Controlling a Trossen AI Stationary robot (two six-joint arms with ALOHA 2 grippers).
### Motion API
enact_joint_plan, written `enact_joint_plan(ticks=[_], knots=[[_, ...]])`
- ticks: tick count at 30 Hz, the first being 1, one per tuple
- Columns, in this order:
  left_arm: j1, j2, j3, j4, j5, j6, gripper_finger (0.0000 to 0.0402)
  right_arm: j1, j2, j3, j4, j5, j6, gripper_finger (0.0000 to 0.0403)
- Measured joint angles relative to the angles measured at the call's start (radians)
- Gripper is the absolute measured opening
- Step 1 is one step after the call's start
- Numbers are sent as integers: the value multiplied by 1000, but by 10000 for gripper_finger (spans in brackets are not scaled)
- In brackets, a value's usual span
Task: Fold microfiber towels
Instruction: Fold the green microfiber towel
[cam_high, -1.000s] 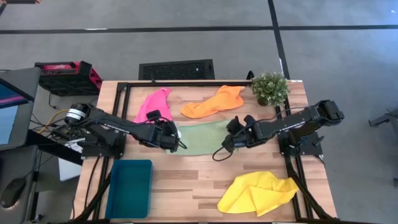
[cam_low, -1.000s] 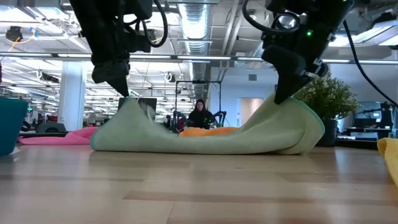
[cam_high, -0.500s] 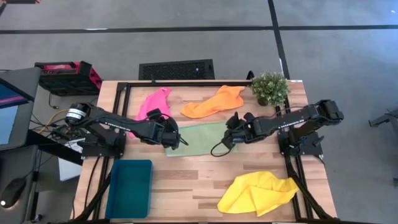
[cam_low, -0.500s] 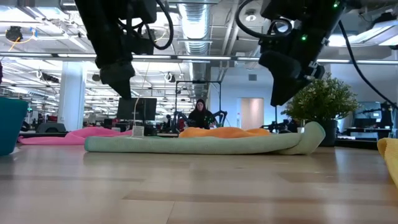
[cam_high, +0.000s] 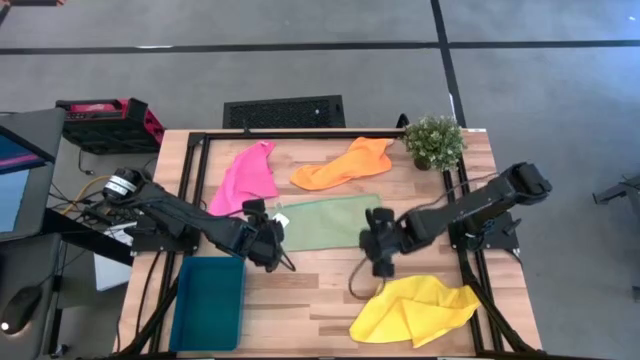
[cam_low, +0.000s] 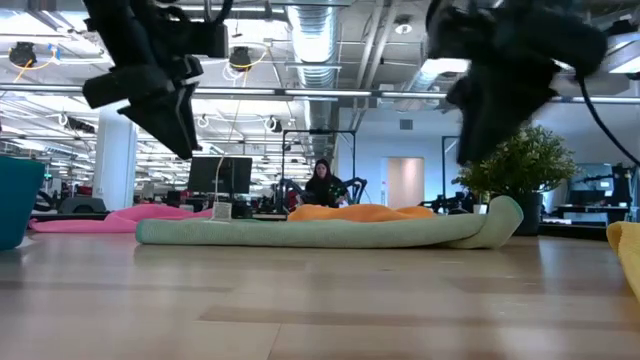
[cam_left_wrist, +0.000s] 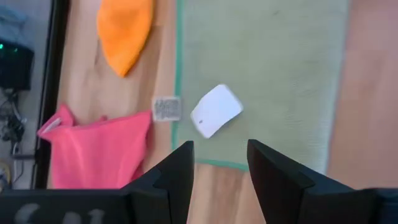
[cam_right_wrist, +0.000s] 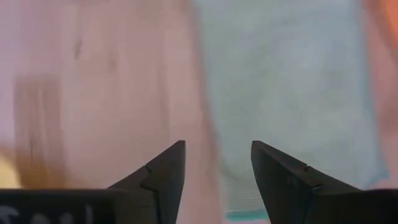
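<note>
The light green towel (cam_high: 328, 222) lies flat on the middle of the table, a white tag (cam_left_wrist: 216, 111) on top near its left edge. My left gripper (cam_high: 270, 250) hovers open just off its near left corner. My right gripper (cam_high: 379, 255) hovers open off its near right corner. In the low view both grippers (cam_low: 183, 148) (cam_low: 470, 155) hang clear above the green towel (cam_low: 320, 232). Behind it lie the pink towel (cam_high: 246, 175) and the orange towel (cam_high: 345, 163). The yellow towel (cam_high: 415, 310) sits crumpled at the near right.
A teal bin (cam_high: 208, 302) stands at the near left, close to my left arm. A potted plant (cam_high: 434, 140) stands at the far right corner. Bare wood lies between the green towel and the table's near edge.
Both grippers have opened and let go of the green towel's left and right ends, which they held raised; the ends dropped and the towel now lies flat. Both grippers then moved toward the table's near edge, off the towel, and the right one rolled.
</note>
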Motion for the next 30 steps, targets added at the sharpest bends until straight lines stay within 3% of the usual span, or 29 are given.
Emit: enact_joint_plan(ticks=[12, 16, 23, 30], knots=[[-32, 1, 0, 50, 5, 26, 143, 55, 192, 5, 31, 154, -38, 186], [-32, 1, 0, 73, 49, 83, 143, 55, 192, 14, 35, 186, -38, 183], [-32, 1, -107, 288, 154, 236, 143, 55, 182, 13, 31, 216, -31, 181], [-34, 1, -188, 403, 185, 261, 143, 55, 182, 13, 32, 213, -27, 180]])
